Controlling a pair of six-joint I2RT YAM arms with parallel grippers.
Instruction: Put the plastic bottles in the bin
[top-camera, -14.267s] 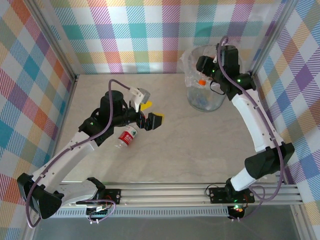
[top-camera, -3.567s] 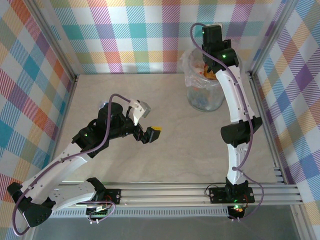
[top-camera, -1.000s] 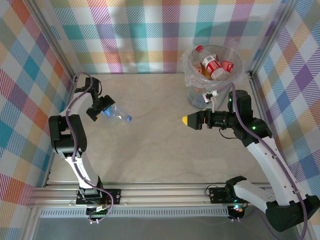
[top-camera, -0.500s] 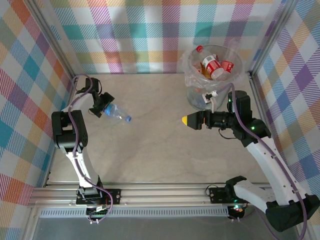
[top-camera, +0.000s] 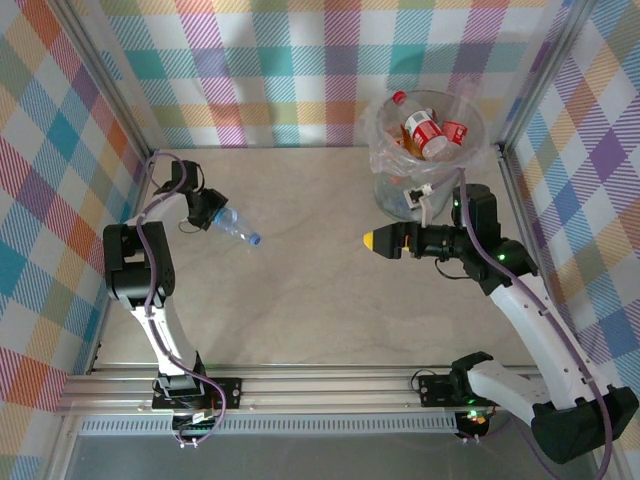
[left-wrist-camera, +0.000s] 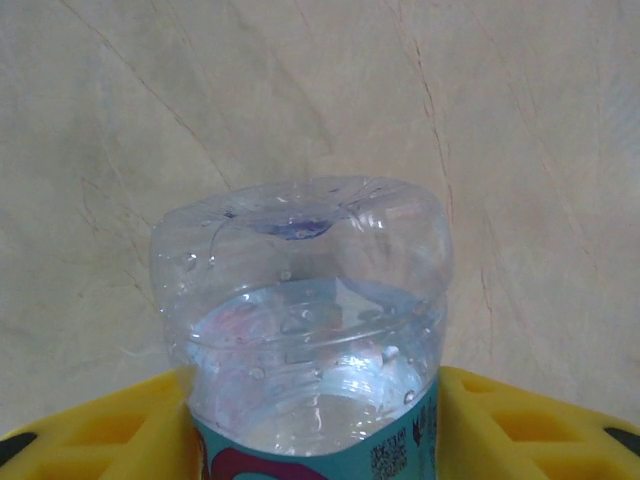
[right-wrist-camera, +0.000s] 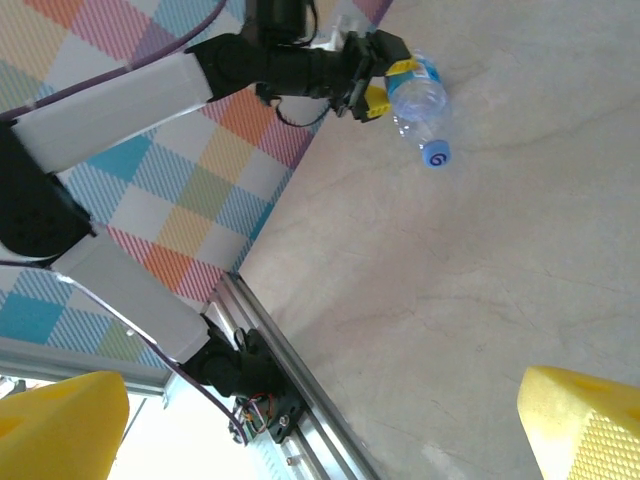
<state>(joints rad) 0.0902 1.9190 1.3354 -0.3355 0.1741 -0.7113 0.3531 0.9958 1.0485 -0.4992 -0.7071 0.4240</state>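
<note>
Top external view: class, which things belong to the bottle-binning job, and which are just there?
Job: blue-capped bottle held in the left gripper; bin; red-labelled bottles inside it; right gripper, open.
Not the job: checked walls; metal rail; table.

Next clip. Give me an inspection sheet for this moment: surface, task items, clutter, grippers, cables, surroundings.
Surface: pale marbled table, no spills seen.
Job's things: one clear, blue-capped bottle at the far left, held by the left arm. The bin at the far right holds red-labelled bottles.
Clutter: nothing seen.
Grippers: left gripper shut on the bottle, yellow fingers on either side of it. Right gripper open and holding nothing, beside the bin.
Cables: purple cables run along both arms; no snag seen.
Surroundings: checked walls, metal rail at the near edge.
</note>
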